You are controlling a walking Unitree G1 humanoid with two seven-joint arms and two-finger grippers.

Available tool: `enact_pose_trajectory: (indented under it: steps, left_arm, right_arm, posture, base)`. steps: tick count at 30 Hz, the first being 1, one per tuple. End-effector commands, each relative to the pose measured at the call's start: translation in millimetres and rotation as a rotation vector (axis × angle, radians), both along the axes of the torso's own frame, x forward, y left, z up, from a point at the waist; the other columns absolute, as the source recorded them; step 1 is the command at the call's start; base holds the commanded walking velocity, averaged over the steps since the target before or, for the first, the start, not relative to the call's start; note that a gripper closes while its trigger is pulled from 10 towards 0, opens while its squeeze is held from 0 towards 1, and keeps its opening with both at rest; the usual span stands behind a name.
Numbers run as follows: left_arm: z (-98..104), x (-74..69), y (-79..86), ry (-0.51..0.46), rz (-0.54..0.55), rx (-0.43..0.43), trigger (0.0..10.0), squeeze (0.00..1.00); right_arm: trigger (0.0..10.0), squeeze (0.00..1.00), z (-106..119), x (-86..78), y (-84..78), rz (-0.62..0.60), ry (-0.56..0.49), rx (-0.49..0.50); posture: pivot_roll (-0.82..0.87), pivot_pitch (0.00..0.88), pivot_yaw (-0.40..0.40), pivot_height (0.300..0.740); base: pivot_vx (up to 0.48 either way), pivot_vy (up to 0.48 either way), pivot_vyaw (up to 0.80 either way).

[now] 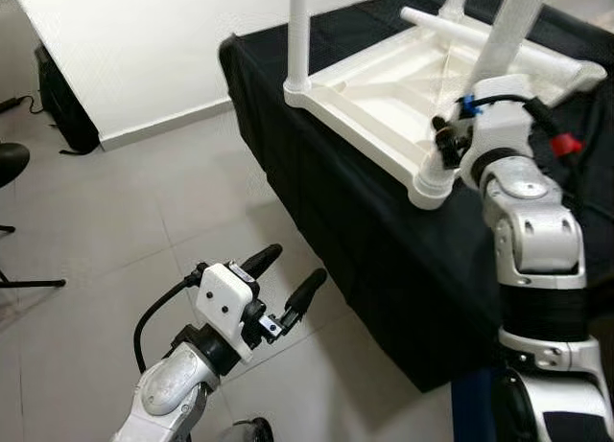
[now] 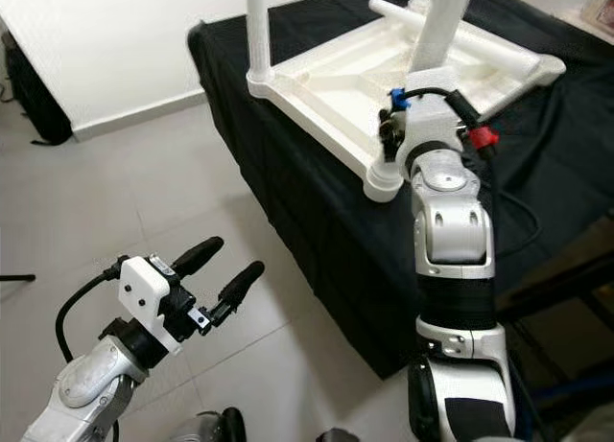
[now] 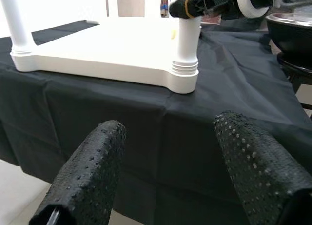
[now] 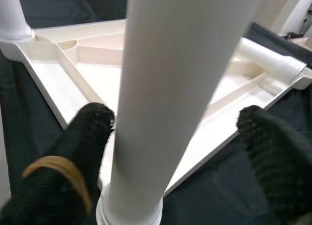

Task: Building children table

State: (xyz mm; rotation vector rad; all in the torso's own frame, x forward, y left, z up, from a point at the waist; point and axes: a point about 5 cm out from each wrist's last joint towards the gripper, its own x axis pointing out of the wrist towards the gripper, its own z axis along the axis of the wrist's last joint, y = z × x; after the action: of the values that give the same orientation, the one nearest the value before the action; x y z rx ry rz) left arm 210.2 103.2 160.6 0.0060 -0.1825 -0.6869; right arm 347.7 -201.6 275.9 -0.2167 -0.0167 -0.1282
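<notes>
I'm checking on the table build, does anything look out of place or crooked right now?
The white tabletop lies upside down on the black cloth, as suits fitting legs. One loose leg lies flat across it. The leg between the right gripper's open fingers stands straight like the far corner leg.

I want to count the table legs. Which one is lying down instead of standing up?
The loose white leg lying flat across the upside-down tabletop, at its far side. The others stand upright in their corner sockets, including the one between the right gripper's fingers.
</notes>
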Motion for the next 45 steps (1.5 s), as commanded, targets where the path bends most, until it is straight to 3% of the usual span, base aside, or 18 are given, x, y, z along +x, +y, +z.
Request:
enact_pose_trajectory:
  steps: [1, 2, 3, 6, 7, 8, 10, 11, 13, 17, 21, 27, 30, 31, 34, 35, 44, 45]
  left_arm:
    - [-7, -1.0, -0.4, 0.027, 0.0, 0.01, 10.0, 0.0]
    - [-7, -1.0, 0.0, 0.028, 0.0, 0.01, 10.0, 0.0]
    - [-7, -1.0, 0.0, 0.028, 0.0, 0.01, 10.0, 0.0]
    - [-7, -1.0, 0.0, 0.029, -0.001, 0.009, 10.0, 0.0]
    - [-7, -1.0, -0.2, 0.029, -0.003, 0.009, 10.0, 0.0]
    - [-7, -1.1, -0.1, 0.029, -0.004, 0.009, 10.0, 0.0]
    - [-7, -1.1, -0.1, 0.029, -0.005, 0.008, 10.0, 0.0]
    - [-7, -1.3, -0.1, 0.029, -0.004, 0.009, 10.0, 0.0]
    - [-7, -1.3, -0.1, 0.029, -0.004, 0.009, 10.0, 0.0]
    - [-6, -2.9, 0.1, 0.028, -0.004, 0.01, 10.0, 0.0]
    - [-5, -4.6, 0.3, 0.028, -0.005, 0.011, 10.0, 0.0]
    - [3, -21.1, 7.1, 0.053, -0.044, -0.015, 10.0, 0.0]
    - [4, -23.2, 8.0, 0.058, -0.056, -0.017, 10.0, 0.0]
    - [5, -25.7, 9.3, 0.065, -0.069, -0.016, 10.0, 0.0]
    - [5, -27.6, 10.1, 0.07, -0.078, -0.014, 10.0, 0.0]
    - [5, -28.8, 10.7, 0.075, -0.082, -0.013, 10.0, 0.0]
    - [5, -26.8, 10.6, 0.073, -0.069, -0.014, 10.0, 0.0]
    - [5, -25.2, 10.0, 0.073, -0.062, -0.014, 10.0, 0.0]
  right_arm:
    - [10.0, 1.0, 12, -2.1, -0.7, 0.042, -0.046, 0.028]
    - [10.0, 1.0, 23, -0.5, -1.5, 0.169, -0.1, 0.032]
    - [10.0, 1.0, 23, -0.5, -1.5, 0.169, -0.1, 0.032]
    - [10.0, 1.0, 26, 0.2, -0.3, 0.317, -0.1, 0.049]
    - [10.0, 0.7, 28, 1.1, -2.3, 0.403, -0.107, 0.063]
    - [10.0, 0.0, 28, 1.0, -2.6, 0.492, -0.096, 0.101]
    - [10.0, 0.0, 29, 2.1, -6.1, 0.526, -0.101, 0.096]
    - [10.0, 0.0, 29, 2.4, -6.1, 0.614, -0.092, 0.119]
    - [10.0, 0.0, 29, 2.4, -6.1, 0.614, -0.092, 0.119]
    - [10.0, 0.0, 31, 15.5, -11.1, 0.735, -0.099, 0.16]
    - [10.0, 0.0, 32, 21.0, -10.7, 0.745, -0.102, 0.155]
    - [10.0, 0.0, 29, 29.2, 3.7, 0.91, -0.076, 0.104]
    - [10.0, 0.0, 28, 29.1, 4.6, 0.93, -0.068, 0.092]
    - [7.5, 0.0, 28, 29.6, 2.3, 0.931, -0.067, 0.085]
    - [7.5, 0.0, 28, 29.8, -0.2, 0.927, -0.068, 0.08]
    - [0.0, 0.0, 28, 30.4, -4.3, 0.922, -0.072, 0.08]
    - [0.0, 0.0, 28, 33.3, -17.5, 0.835, -0.096, 0.055]
    - [0.0, 0.0, 27, 35.9, -20.6, 0.767, -0.103, 0.022]
  posture:
    - [-0.01, 0.183, -0.035, 0.74]
    - [-0.02, 0.181, -0.032, 0.74]
    - [-0.02, 0.181, -0.032, 0.74]
    - [-0.02, 0.18, -0.033, 0.74]
    - [-0.02, 0.183, -0.035, 0.74]
    - [-0.01, 0.182, -0.033, 0.74]
    - [-0.01, 0.182, -0.033, 0.74]
    - [-0.01, 0.187, -0.034, 0.74]
    - [-0.01, 0.187, -0.034, 0.74]
    - [0.01, 0.204, -0.029, 0.74]
    - [0.03, 0.216, -0.029, 0.74]
    - [0.08, 0.282, -0.003, 0.74]
    - [0.08, 0.282, -0.003, 0.74]
    - [0.09, 0.296, 0.007, 0.74]
    - [0.09, 0.298, 0.01, 0.74]
    - [0.09, 0.3, 0.013, 0.74]
    - [0.08, 0.294, 0.007, 0.74]
    - [0.07, 0.288, 0.003, 0.74]
  base:
    - [0.0, 0.0, 0.0]
    - [0.0, 0.0, 0.0]
    - [0.0, 0.0, 0.0]
    - [0.0, 0.0, 0.0]
    - [0.0, 0.0, 0.0]
    - [0.0, 0.0, 0.0]
    - [0.0, 0.0, 0.0]
    - [0.0, 0.0, 0.0]
    - [0.0, 0.0, 0.0]
    - [0.0, 0.0, 0.0]
    - [0.0, 0.0, 0.0]
    - [0.0, 0.0, 0.0]
    - [0.0, 0.0, 0.0]
    - [0.0, 0.0, 0.0]
    - [0.0, 0.0, 0.0]
    - [0.0, 0.0, 0.0]
    - [0.0, 0.0, 0.0]
    - [0.0, 0.0, 0.0]
